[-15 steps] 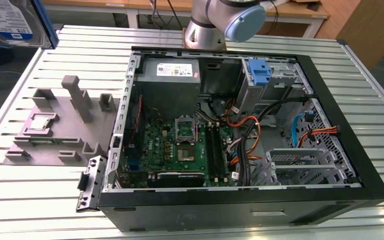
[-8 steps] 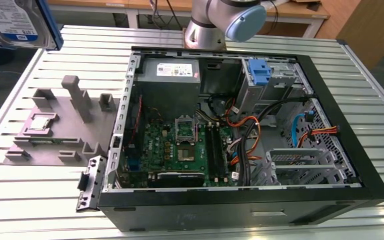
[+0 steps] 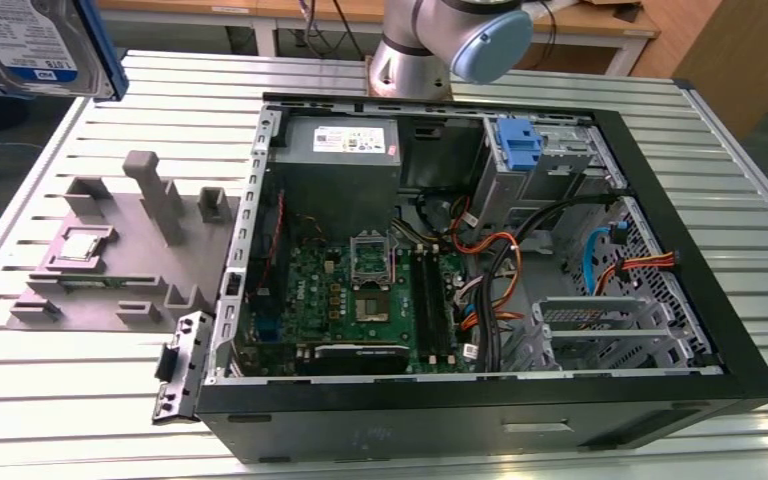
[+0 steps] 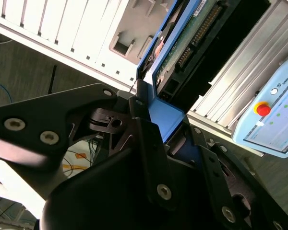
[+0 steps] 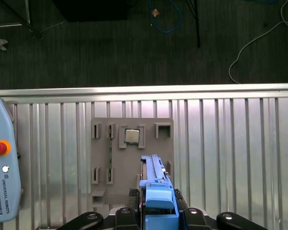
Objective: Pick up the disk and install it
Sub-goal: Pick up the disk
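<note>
The disk (image 3: 31, 45), silver with a white-and-blue label and blue rails, hangs high at the exterior view's top left, lifted off the table. In the first wrist view the disk (image 5: 153, 175) is seen edge-on above the grey fixture, and my gripper (image 5: 156, 215) is shut on it, its black fingers (image 5: 127, 213) pressing the blue bracket from both sides. In the second wrist view the disk (image 4: 182, 43) shows its green circuit board and connector, and my gripper (image 4: 165, 127) clamps the blue rail end.
An open computer case (image 3: 744, 330) lies on the slatted metal table (image 3: 91, 400); its grey drive cage with a blue latch (image 3: 524, 150) sits at the back. A grey fixture (image 3: 104, 300) holds a processor chip (image 3: 80, 245). A teach pendant (image 5: 0, 172) rests on the table.
</note>
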`<state>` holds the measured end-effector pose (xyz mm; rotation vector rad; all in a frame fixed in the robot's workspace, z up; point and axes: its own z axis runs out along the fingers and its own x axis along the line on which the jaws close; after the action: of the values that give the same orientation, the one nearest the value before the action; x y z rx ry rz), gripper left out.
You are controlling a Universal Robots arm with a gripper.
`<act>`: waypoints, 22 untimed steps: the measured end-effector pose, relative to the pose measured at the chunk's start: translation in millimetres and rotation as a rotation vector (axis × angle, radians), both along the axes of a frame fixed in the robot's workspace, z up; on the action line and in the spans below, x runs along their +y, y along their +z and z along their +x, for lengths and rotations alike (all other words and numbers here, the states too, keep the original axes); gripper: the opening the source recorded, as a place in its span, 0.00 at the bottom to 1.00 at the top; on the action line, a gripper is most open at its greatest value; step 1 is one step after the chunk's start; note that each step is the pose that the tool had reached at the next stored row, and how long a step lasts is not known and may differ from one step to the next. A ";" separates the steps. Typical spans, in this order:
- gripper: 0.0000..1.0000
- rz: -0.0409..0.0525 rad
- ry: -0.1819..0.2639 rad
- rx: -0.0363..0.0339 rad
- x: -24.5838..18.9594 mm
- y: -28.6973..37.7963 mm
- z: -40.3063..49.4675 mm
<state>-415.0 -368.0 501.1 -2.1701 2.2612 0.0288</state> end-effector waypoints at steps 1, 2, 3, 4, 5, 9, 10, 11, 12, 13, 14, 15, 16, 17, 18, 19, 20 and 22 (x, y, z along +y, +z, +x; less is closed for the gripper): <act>0.37 0.0000 0.000 -0.0001 0.0 0.0 0.3; 0.37 0.0000 0.000 0.0000 0.0 0.0 0.8; 0.37 0.0000 0.000 0.0001 -0.1 0.0 1.4; 0.37 0.0001 0.000 -0.0001 -0.1 0.0 2.1; 0.37 0.0001 0.000 0.0000 0.0 0.0 2.8; 0.37 0.0001 0.000 -0.0001 0.0 0.0 5.2; 0.37 0.0001 0.000 -0.0001 0.0 0.0 5.8; 0.37 0.0001 0.000 -0.0001 0.0 -0.1 6.3; 0.37 0.0001 0.000 0.0000 0.0 0.0 6.8; 0.37 0.0000 0.000 0.0000 0.0 0.0 7.3; 0.37 0.0000 0.000 0.0000 0.0 0.0 8.4; 0.37 0.0001 0.000 -0.0001 0.0 0.0 8.9; 0.37 0.0001 0.000 0.0000 0.0 0.0 9.4; 0.37 0.0001 0.000 -0.0001 0.0 -0.1 9.9; 0.37 0.0000 0.000 0.0000 0.0 0.0 10.3; 0.37 0.0001 0.000 -0.0001 0.0 0.0 10.8; 0.37 0.0001 0.000 -0.0001 0.0 0.0 11.2; 0.37 0.0000 0.000 0.0000 0.0 0.0 11.9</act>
<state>-403.1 -368.0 501.1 -2.1700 2.2612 0.0289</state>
